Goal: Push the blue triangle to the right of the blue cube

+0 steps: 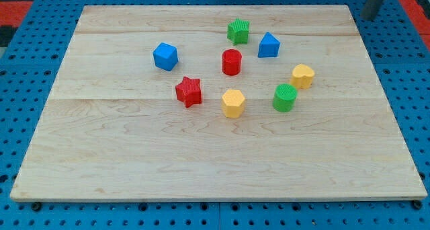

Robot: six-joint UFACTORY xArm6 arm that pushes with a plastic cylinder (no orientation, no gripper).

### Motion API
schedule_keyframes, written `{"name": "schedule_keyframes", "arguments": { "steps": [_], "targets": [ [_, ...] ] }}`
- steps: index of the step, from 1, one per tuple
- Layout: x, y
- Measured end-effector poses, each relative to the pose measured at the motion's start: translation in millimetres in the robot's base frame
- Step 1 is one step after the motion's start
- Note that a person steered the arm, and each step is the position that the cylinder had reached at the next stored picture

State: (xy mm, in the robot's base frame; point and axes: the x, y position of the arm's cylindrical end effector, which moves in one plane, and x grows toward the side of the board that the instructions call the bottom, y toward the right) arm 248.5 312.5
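The yellow hexagon point(233, 103) is sitting nearest the camera, low in the cluster of blocks on our board point(134, 163). Going from the view's left, the blue cube point(164, 56) is standing apart at the far left of the group. Below and to its right the red star point(189, 91) is lying, just left of the yellow hexagon. The red cylinder point(231, 62) is standing in the middle, with the green star point(238, 31) just above it. The blue triangle point(269, 46) is resting right of the green star, well to the right of the blue cube and a little higher in the view. The green cylinder point(285, 98) and yellow heart point(303, 76) are sitting close together further right. Our rod point(374, 1) is showing at the top right corner, beyond the board; we cannot tell where our tip is, and it is touching no block.
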Motion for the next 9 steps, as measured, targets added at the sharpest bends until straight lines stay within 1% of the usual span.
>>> {"name": "schedule_keyframes", "arguments": {
  "steps": [1,2,3,5,7,8,9],
  "targets": [
    [33,-10],
    [45,-44],
    [45,-86],
    [47,-143],
    [66,-202],
    [73,-223],
    [73,-257]
  ]
}}
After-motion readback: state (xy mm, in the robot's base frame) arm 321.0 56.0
